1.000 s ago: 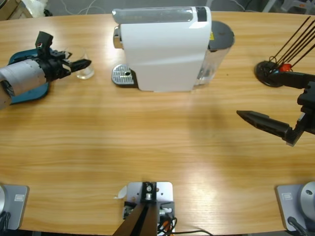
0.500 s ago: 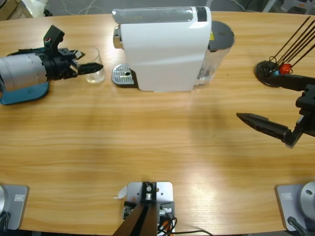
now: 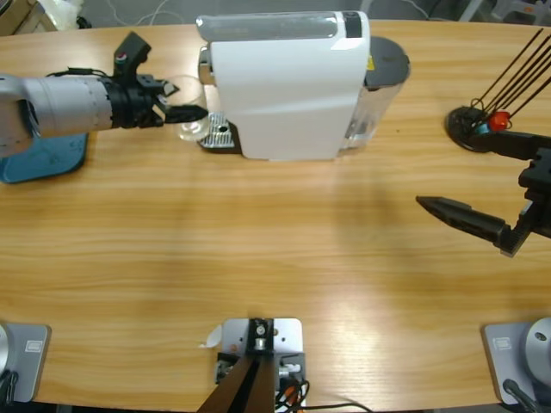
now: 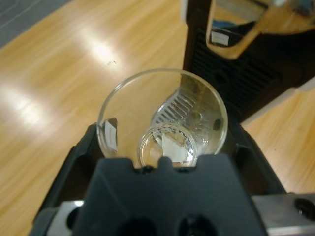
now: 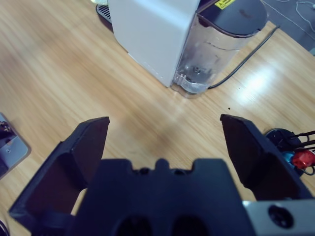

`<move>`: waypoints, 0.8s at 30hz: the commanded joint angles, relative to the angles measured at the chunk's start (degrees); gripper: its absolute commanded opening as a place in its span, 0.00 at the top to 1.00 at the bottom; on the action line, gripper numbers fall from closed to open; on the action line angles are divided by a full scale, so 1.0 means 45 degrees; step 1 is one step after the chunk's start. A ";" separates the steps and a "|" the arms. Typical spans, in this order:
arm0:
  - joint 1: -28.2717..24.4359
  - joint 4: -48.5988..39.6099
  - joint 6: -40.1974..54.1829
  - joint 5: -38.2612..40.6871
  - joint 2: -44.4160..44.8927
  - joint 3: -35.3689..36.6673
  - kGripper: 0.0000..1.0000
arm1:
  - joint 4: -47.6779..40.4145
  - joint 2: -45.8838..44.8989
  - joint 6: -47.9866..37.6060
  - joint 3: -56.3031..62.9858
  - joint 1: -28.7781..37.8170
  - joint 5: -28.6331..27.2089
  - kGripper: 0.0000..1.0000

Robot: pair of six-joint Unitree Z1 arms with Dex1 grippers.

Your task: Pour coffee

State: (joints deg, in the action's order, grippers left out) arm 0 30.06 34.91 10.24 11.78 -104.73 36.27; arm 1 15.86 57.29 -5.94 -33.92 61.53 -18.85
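Note:
A clear empty glass (image 4: 162, 120) sits between the jaws of my left gripper (image 3: 191, 114), which is shut on it. In the high view the glass (image 3: 191, 127) hangs at the left edge of the drip tray (image 3: 215, 133) of the white coffee machine (image 3: 288, 82). The left wrist view shows the machine's dark front (image 4: 241, 64) and the grille just beyond the glass. My right gripper (image 5: 162, 142) stands open and empty over bare wood, right of the machine (image 5: 147, 34); in the high view the right gripper (image 3: 461, 217) is near the right edge.
A blue pad (image 3: 43, 159) lies at the far left under the left arm. A black stand with thin rods (image 3: 482, 125) stands at the back right. The machine's clear water tank (image 5: 206, 59) with a dark lid faces the right gripper.
My left arm has carried the glass rightward from beside the blue pad to the drip tray's edge. The right arm has not moved.

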 commanded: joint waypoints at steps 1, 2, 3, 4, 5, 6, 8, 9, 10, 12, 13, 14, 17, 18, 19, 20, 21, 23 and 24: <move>0.0297 -0.0141 0.0126 0.0389 -0.1087 0.0265 0.74 | -0.0224 -0.0348 -0.0009 0.0409 -0.0196 0.0243 0.02; 0.0321 -0.0141 0.0126 0.0409 -0.1122 0.0319 0.74 | -0.0224 -0.0356 -0.0009 0.0409 -0.0196 0.0243 0.02; 0.0344 -0.0141 0.0126 0.0456 -0.1177 0.0382 0.74 | -0.0224 -0.0367 -0.0009 0.0409 -0.0196 0.0243 0.02; 0.0391 -0.0141 0.0114 0.0518 -0.1220 0.0433 0.74 | -0.0224 -0.0367 -0.0009 0.0409 -0.0196 0.0243 0.02; 0.0422 -0.0141 0.0111 0.0538 -0.1259 0.0468 0.74 | -0.0224 -0.0367 -0.0009 0.0409 -0.0208 0.0243 0.02; 0.0465 -0.0133 0.0091 0.0577 -0.1314 0.0495 0.74 | -0.0224 -0.0367 -0.0009 0.0409 -0.0211 0.0243 0.02; 0.0579 -0.0122 0.0068 0.0722 -0.1361 0.0515 0.74 | -0.0224 -0.0367 -0.0009 0.0409 -0.0215 0.0243 0.02; 0.0625 -0.0122 0.0068 0.0768 -0.1376 0.0515 0.74 | -0.0224 -0.0367 -0.0009 0.0409 -0.0223 0.0243 0.02; 0.0676 -0.0122 0.0068 0.0800 -0.1388 0.0507 0.73 | -0.0224 -0.0367 -0.0009 0.0409 -0.0235 0.0243 0.02; 0.0680 -0.0141 0.0068 0.0800 -0.1415 0.0476 0.70 | -0.0224 -0.0367 -0.0009 0.0409 -0.0235 0.0243 0.02; 0.0680 -0.0141 0.0068 0.0792 -0.1431 0.0468 0.61 | -0.0224 -0.0367 -0.0009 0.0409 -0.0235 0.0243 0.02; 0.0680 -0.0141 0.0068 0.0757 -0.1435 0.0456 0.52 | -0.0224 -0.0375 -0.0009 0.0413 -0.0235 0.0243 0.02; 0.0684 -0.0141 0.0118 0.0702 -0.1517 0.0417 0.06 | -0.0224 -0.0387 -0.0009 0.0424 -0.0235 0.0254 0.02; 0.0668 -0.0157 0.0130 0.0702 -0.1544 0.0417 0.02 | -0.0224 -0.0403 -0.0009 0.0424 -0.0235 0.0258 0.02; 0.0657 -0.0161 0.0142 0.0690 -0.1571 0.0402 0.01 | -0.0224 -0.0406 -0.0009 0.0428 -0.0235 0.0262 0.02; 0.0625 -0.0161 0.0146 0.0682 -0.1571 0.0390 0.01 | -0.0224 -0.0406 -0.0009 0.0428 -0.0235 0.0262 0.02; 0.0590 -0.0165 0.0146 0.0682 -0.1564 0.0359 0.01 | -0.0224 -0.0403 -0.0009 0.0428 -0.0235 0.0262 0.02; 0.0532 -0.0161 0.0154 0.0686 -0.1450 0.0241 0.01 | -0.0224 -0.0387 -0.0009 0.0428 -0.0235 0.0266 0.02; 0.0477 -0.0161 0.0185 0.0690 -0.1333 0.0163 0.01 | -0.0224 -0.0375 -0.0009 0.0428 -0.0235 0.0293 0.02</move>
State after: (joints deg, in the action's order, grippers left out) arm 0 32.44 34.89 10.24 14.47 -108.45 38.53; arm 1 15.38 57.26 -5.93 -33.89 61.03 -18.84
